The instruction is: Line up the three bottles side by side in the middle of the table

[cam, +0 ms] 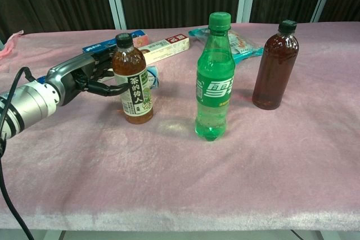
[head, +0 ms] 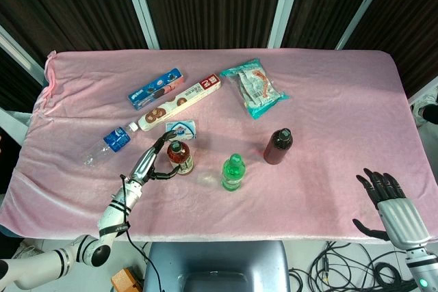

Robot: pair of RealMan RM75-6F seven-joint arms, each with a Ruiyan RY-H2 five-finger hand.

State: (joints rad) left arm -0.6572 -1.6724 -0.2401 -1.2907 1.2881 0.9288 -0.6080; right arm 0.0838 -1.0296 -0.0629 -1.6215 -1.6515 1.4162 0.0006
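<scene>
Three bottles stand upright on the pink table (head: 328,100). The brown tea bottle (head: 180,157) (cam: 132,82) is on the left, the green soda bottle (head: 233,172) (cam: 214,82) in the middle, and the dark bottle (head: 278,146) (cam: 275,66) to the right and slightly farther back. My left hand (head: 156,161) (cam: 84,77) reaches in from the left and holds the tea bottle, thumb on the label front and fingers behind it. At the table's near right corner my right hand (head: 383,193) hangs with fingers spread, holding nothing.
A clear water bottle (head: 109,143) lies on its side at the left. Behind the row lie a blue cookie pack (head: 156,88), a long biscuit box (head: 181,100), a small white-blue packet (head: 182,128) and a teal snack bag (head: 254,87).
</scene>
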